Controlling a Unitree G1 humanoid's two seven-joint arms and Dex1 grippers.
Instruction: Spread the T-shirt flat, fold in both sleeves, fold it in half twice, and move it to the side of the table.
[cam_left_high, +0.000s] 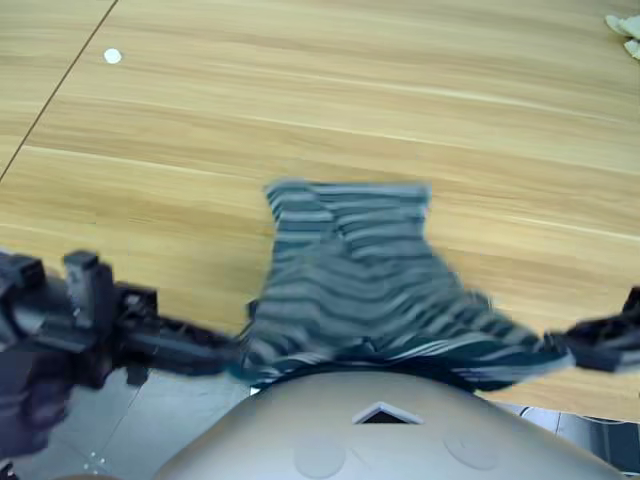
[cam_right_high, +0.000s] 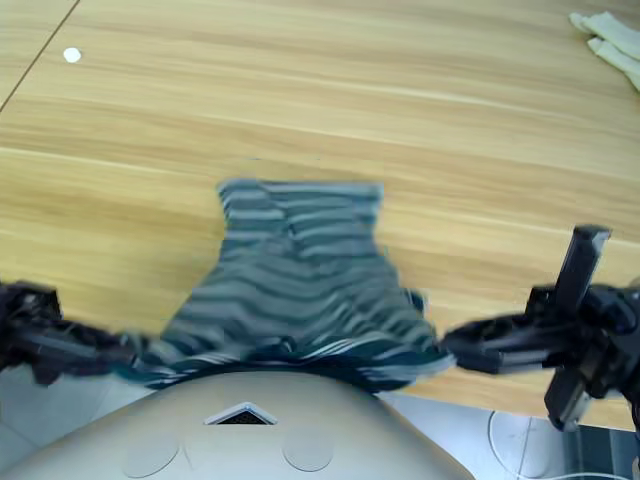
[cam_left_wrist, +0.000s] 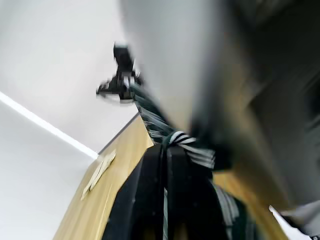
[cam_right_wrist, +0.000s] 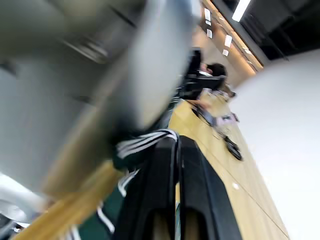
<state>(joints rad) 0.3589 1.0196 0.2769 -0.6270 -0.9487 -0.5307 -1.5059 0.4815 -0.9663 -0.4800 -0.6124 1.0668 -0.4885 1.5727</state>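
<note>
A grey-and-dark striped T-shirt (cam_left_high: 355, 275) hangs over the wooden table (cam_left_high: 320, 110), its near hem stretched out and held up high above the table top. My left gripper (cam_left_high: 232, 352) is shut on the hem's left corner, well clear of the table. My right gripper (cam_right_high: 448, 352) is shut on the hem's right corner at the same height. In the left wrist view the black fingers (cam_left_wrist: 167, 172) pinch striped cloth (cam_left_wrist: 195, 150). The right wrist view likewise shows its fingers (cam_right_wrist: 172, 160) closed on a striped fold (cam_right_wrist: 145, 142). The shirt's far part rests flat on the wood.
A white round mark (cam_left_high: 112, 57) sits on the table at the far left. A pale cloth or glove (cam_right_high: 605, 35) lies at the far right corner. Bare wood stretches wide beyond the shirt and to both sides.
</note>
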